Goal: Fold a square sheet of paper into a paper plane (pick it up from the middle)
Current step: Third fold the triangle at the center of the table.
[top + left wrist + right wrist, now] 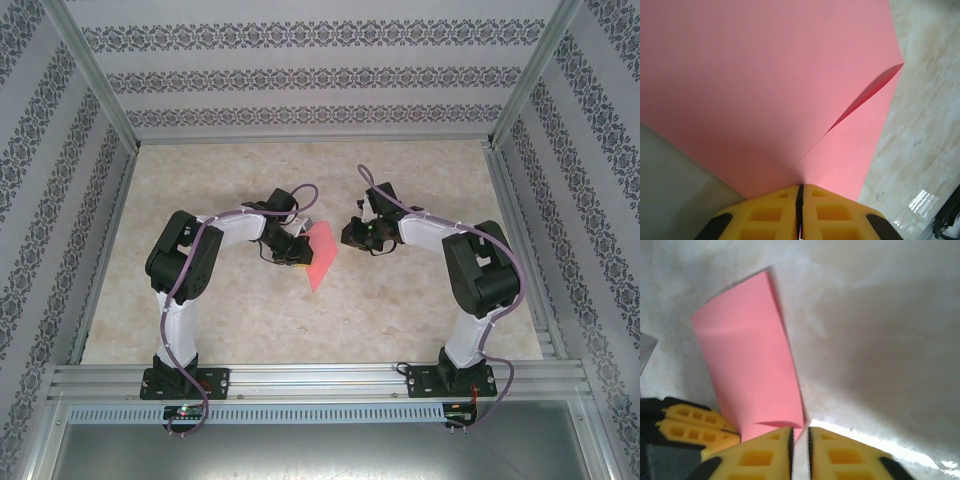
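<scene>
I see the paper [322, 258] at the middle of the table [430, 310], between the two grippers. It is thin, matt, salmon-pink and unmarked. From above it reads as a narrow wedge with its point toward the near edge, and its far left part is hidden behind the left gripper [292, 248]. On the left wrist camera the sheet runs off the top and left of the frame, so I cannot make out its full outline. A flap lifts off it along a straight crease that runs from the jaws out to a sharp corner, with darker red shadow under the raised edge. The left fingers [765, 216] are yellow moulded blocks with rectangular pockets and black outer edges. They are pressed together on the paper, which disappears into the seam between them. On the right wrist camera the sheet looks like a bowed strip with one square far corner, and its near edge curls up just at the tips of the right gripper [800, 431]. Those jaws stand a thin slit apart with pale light in the gap, and I cannot tell whether the tips touch the paper. The table is pale beige, marbled and glossy, with glare patches; on the right wrist camera it is blurred.
</scene>
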`<state>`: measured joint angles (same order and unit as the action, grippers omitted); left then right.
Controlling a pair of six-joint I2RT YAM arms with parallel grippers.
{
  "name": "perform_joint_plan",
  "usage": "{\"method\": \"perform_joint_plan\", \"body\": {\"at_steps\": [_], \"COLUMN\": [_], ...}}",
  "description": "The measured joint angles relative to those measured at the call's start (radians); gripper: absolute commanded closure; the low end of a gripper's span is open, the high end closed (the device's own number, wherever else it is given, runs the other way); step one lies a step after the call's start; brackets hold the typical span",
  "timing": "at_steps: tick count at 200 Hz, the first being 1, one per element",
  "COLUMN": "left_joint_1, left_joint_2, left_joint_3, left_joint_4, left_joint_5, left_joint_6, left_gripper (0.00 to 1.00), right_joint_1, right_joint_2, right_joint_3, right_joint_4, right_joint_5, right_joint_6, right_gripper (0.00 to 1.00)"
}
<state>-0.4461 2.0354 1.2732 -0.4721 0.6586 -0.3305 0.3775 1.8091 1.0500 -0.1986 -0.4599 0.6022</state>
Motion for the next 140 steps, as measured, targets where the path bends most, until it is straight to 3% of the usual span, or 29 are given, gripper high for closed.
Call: {"method": "perform_joint_plan", "body": {"at_steps": [72, 140], "left_joint_1": [-0.005, -0.004], "left_joint_2": [-0.012, -0.031], "left_joint_3": [0.008, 0.022], "left_joint_4": [-0.007, -0.025], "left_joint_5": [-0.026, -0.081], "left_joint_6": [0.002, 0.003], "left_gripper": [0.82, 0.78], "right_joint_1": [0.042, 0.066], "right_joint_2": [-0.064, -0.063], "right_joint_3": [-0.074, -0.095], "right_joint_4": [-0.007, 0.04], "right_joint_5": [-0.027, -0.06], "right_joint_6": [0.002, 0.038], "right_gripper": [0.65, 0.63]}}
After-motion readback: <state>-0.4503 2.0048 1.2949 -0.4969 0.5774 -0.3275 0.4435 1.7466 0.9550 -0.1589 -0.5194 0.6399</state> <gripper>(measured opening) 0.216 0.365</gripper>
